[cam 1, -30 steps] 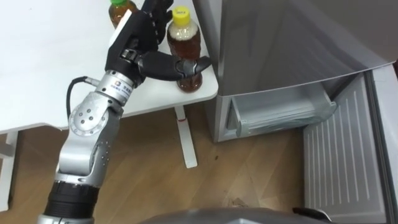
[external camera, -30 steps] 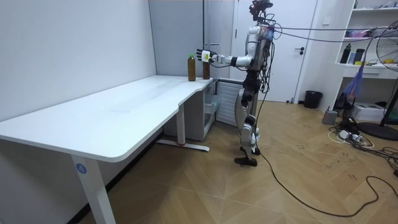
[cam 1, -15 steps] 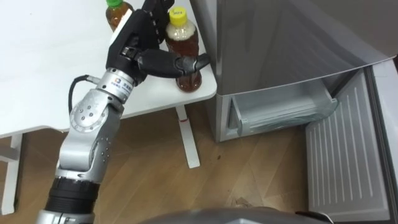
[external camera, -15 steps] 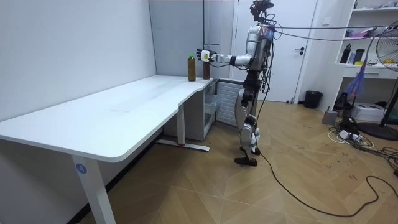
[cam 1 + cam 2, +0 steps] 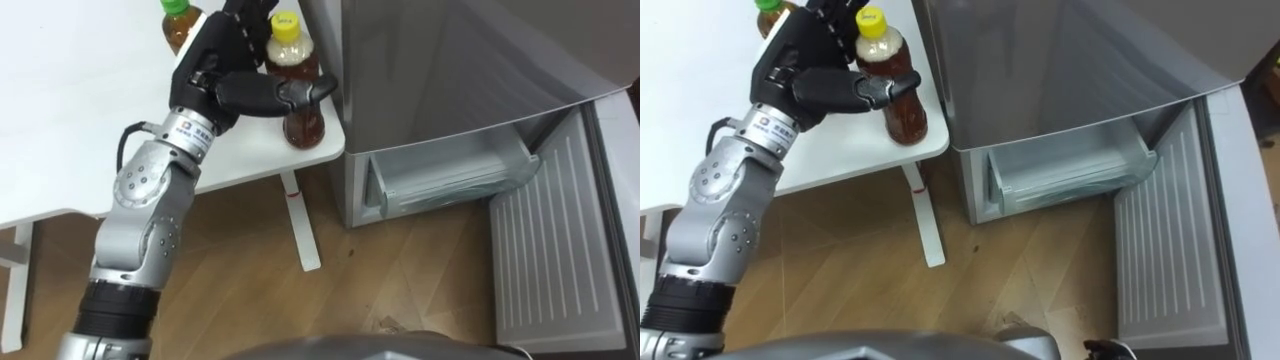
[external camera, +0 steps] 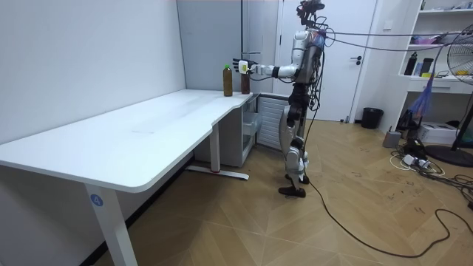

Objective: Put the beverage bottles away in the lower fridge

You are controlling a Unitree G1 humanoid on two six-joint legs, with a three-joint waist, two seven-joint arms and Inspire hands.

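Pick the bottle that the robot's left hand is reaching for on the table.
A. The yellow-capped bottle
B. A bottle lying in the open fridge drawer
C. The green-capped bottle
A: the left hand has its thumb stretched across the front of the yellow-capped bottle, with its fingers behind it, at the corner of the table.

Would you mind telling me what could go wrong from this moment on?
The yellow-capped bottle stands near the corner of the table, the left robot hand still open beside it; a weak grip might drop it to the floor. The green-capped bottle stands just behind the hand and might be knocked over.
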